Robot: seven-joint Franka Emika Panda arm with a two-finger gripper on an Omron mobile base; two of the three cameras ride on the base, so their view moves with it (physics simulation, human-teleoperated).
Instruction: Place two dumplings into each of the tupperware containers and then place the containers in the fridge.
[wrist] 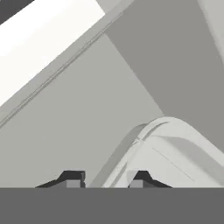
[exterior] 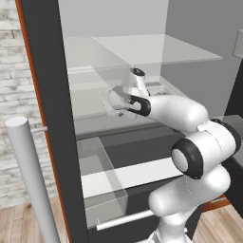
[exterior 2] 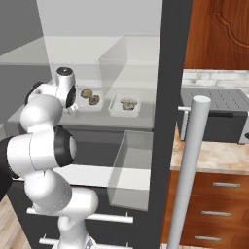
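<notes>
**Both containers on the fridge shelf, arm at the left one**

The fridge [exterior 2: 168, 121] stood open, and both tupperware containers sat side by side on its middle glass shelf [exterior 2: 97, 119]. In the right base view the left container [exterior 2: 90, 103] held two dumplings [exterior 2: 94, 100], and the right container [exterior 2: 125, 104] held at least one dumpling, possibly two pressed together; the picture was too small to settle the count.

The arm reached into the fridge from the near side, with its wrist at the left container. In the hand view the tool [wrist: 106, 180] straddled a rounded corner of that container's rim [wrist: 168, 124], one fingertip [wrist: 72, 178] outside on the shelf and the other just inside the rim. The jaws stood a little apart, but whether they pinched the rim or had let it go could not be told.

Judged from this, the filling seemed done and both containers were inside the fridge, so the task looked close to finished. What seemed left was to free the tool, draw the arm out clear of the shelf and door [exterior 2: 194, 175], and perhaps shut the fridge.
</notes>
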